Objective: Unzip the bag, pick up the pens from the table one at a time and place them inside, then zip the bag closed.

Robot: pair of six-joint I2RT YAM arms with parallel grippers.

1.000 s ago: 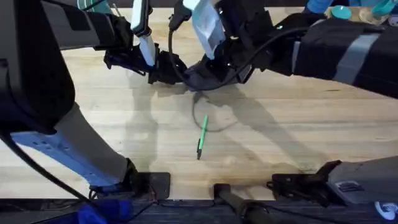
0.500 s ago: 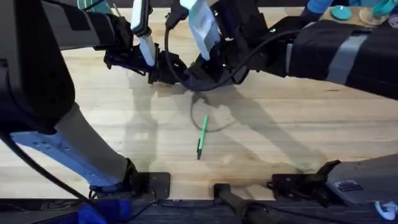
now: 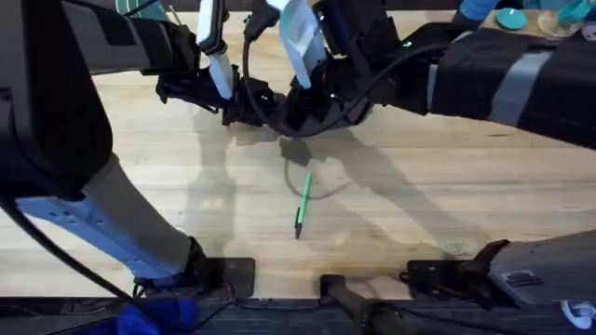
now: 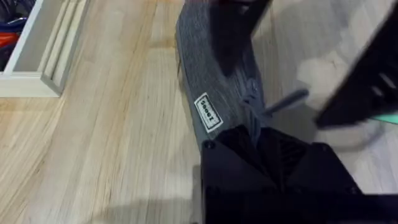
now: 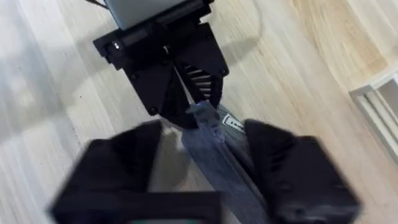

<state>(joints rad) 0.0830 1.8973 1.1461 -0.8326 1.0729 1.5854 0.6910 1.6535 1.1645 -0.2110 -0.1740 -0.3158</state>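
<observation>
The grey-blue bag [image 4: 208,87] is held up above the table [image 3: 428,195] at the far middle, mostly covered by both grippers in the overhead view. My left gripper [image 3: 251,104] is shut on one end of the bag [image 5: 217,158]; its black fingers [image 5: 186,93] pinch the fabric beside a white label [image 4: 207,112]. My right gripper [image 3: 305,107] hovers open over the bag, its two blurred fingers [image 5: 124,162] straddling it. A small zipper pull tab [image 4: 288,100] sticks out near the pinched end. One green pen [image 3: 302,207] lies in the middle of the table, nearer me than the bag.
A white tray box [image 4: 38,53] stands beyond the bag's far end, also seen as a pale frame [image 5: 380,106]. Teal objects [image 3: 510,17] sit at the far right corner. Bare wood stretches left and right of the pen.
My right gripper has slid a little to the left along the bag, closer to my left gripper. The left gripper and the pen have stayed put.
</observation>
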